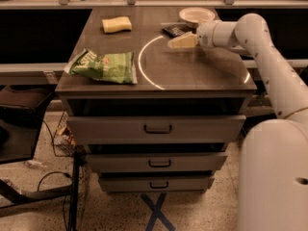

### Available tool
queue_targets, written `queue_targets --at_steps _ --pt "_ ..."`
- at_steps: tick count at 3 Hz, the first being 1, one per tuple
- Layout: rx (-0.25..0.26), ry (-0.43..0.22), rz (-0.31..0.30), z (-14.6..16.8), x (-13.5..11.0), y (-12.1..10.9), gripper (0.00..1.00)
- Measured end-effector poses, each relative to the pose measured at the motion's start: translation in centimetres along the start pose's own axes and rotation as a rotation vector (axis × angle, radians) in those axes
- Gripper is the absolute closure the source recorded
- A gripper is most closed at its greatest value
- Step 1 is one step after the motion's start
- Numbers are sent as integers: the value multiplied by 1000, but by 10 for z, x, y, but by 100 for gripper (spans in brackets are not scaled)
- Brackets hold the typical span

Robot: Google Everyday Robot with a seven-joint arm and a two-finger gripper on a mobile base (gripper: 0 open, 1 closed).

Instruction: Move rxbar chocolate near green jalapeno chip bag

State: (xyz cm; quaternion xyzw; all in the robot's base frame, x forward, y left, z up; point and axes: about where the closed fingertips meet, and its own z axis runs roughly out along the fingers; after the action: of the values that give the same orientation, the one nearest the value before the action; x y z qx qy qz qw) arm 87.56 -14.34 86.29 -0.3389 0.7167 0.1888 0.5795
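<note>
The rxbar chocolate [175, 30] is a small dark flat bar at the back of the tabletop, left of the white bowl. The green jalapeno chip bag [103, 66] lies crinkled near the front left edge of the top. My gripper [179, 42] reaches in from the right and hovers just in front of the bar, its pale fingers pointing left over the white circle marking. The arm partly hides the bar's right end.
A yellow sponge [116, 24] lies at the back left. A white bowl [196, 16] sits at the back right. The dark tabletop [192, 71] carries a white circle marking and tops a cabinet with three drawers [156, 129]. A chair stands at the left.
</note>
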Motion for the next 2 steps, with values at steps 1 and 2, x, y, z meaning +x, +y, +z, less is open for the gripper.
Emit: queue_targets --at_steps 1,2 --pt "-42 31 15 19 13 5 0" --pt "-83 47 49 32 19 12 0"
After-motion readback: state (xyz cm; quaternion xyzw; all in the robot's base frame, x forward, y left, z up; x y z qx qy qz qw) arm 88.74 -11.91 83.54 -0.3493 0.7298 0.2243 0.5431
